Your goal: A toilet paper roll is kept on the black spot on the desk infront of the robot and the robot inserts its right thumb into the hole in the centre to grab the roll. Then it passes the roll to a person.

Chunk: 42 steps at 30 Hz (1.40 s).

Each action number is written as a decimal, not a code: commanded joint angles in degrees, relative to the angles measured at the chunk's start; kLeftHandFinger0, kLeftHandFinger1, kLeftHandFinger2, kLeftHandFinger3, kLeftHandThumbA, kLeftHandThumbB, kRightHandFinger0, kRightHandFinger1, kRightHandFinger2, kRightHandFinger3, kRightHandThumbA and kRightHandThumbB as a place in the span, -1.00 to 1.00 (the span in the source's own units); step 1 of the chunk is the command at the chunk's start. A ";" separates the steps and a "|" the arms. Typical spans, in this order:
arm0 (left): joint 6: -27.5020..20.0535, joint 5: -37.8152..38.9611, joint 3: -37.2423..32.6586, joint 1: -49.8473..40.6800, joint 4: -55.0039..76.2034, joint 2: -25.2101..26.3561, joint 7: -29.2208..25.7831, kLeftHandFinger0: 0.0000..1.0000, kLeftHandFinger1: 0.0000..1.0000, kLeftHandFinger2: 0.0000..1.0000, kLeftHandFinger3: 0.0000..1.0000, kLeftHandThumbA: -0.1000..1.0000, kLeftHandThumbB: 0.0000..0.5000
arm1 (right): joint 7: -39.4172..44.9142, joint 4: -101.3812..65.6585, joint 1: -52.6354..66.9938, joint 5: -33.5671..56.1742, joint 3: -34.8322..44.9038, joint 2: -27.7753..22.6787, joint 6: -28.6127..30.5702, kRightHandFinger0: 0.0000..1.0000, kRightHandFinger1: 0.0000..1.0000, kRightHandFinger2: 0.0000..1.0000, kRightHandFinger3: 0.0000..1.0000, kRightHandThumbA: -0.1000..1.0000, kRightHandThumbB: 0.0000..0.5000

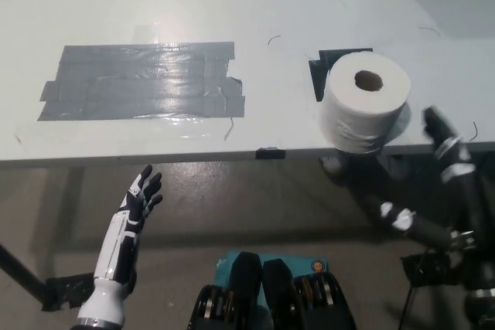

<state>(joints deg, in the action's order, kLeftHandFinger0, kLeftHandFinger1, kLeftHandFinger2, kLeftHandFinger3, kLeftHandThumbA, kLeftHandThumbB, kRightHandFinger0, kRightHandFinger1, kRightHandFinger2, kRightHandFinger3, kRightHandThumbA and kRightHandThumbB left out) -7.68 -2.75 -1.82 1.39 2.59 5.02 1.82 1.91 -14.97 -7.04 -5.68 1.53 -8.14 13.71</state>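
While upright, toilet paper roll [365,100] near right hand [442,141].

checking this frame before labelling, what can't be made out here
Head view only:
- Black spot: mostly covered by the white toilet paper roll; only a corner shows.
- Black right hand: motion-blurred beside the roll, so its fingers can't be read.
- Right arm: cut off by the right and bottom edges.
- White left hand: resting low left, open.
- No person in view.

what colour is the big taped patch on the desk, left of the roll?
Grey, glossy tape patch; the toilet paper roll is white. Head view, the only view.
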 commanded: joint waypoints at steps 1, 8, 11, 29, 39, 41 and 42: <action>-1.21 -1.55 -0.90 -0.79 2.25 0.88 0.91 1.00 1.00 1.00 1.00 1.00 -0.77 | 2.99 -13.97 -11.65 0.45 6.55 -11.08 -12.83 1.00 1.00 1.00 1.00 1.00 0.32; -0.42 -1.85 -1.13 -1.01 2.57 1.01 0.82 1.00 1.00 1.00 1.00 1.00 -0.61 | 11.88 -7.44 -28.63 1.20 4.47 -25.18 -33.12 1.00 1.00 1.00 1.00 1.00 0.34; 0.01 -2.22 -1.04 -0.35 2.59 0.79 0.35 1.00 1.00 1.00 1.00 1.00 -0.62 | 17.57 0.24 -37.65 1.88 0.21 -29.11 -38.65 1.00 1.00 1.00 1.00 0.99 0.32; -0.34 -2.84 -1.73 0.58 2.43 0.89 0.87 1.00 1.00 1.00 1.00 1.00 -0.63 | 47.24 62.26 -72.19 -7.79 -29.16 -21.65 -34.23 1.00 1.00 1.00 1.00 0.86 0.32; -0.17 -3.18 -1.90 0.80 2.27 1.03 0.93 1.00 1.00 1.00 1.00 1.00 -0.67 | 48.42 76.68 -76.52 -10.00 -37.08 -16.36 -28.66 1.00 1.00 1.00 1.00 1.00 0.36; 0.08 -3.42 -1.96 0.90 2.33 1.29 1.01 1.00 1.00 1.00 1.00 1.00 -0.63 | 48.18 78.71 -77.01 -10.94 -38.64 -15.63 -27.07 1.00 1.00 1.00 1.00 1.00 0.40; 0.03 -3.47 -1.98 0.90 2.30 1.32 0.99 1.00 1.00 1.00 1.00 1.00 -0.63 | 48.23 79.17 -77.18 -11.14 -39.04 -15.46 -26.68 1.00 1.00 1.00 1.00 1.00 0.38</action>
<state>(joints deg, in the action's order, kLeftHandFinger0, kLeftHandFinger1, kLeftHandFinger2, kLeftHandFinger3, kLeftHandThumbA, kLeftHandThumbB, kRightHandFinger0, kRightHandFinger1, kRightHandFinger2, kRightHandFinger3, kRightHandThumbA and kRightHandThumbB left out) -7.14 -4.66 -3.12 0.82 2.18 5.37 1.82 41.16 59.63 -75.09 -11.92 -34.87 -23.85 -16.24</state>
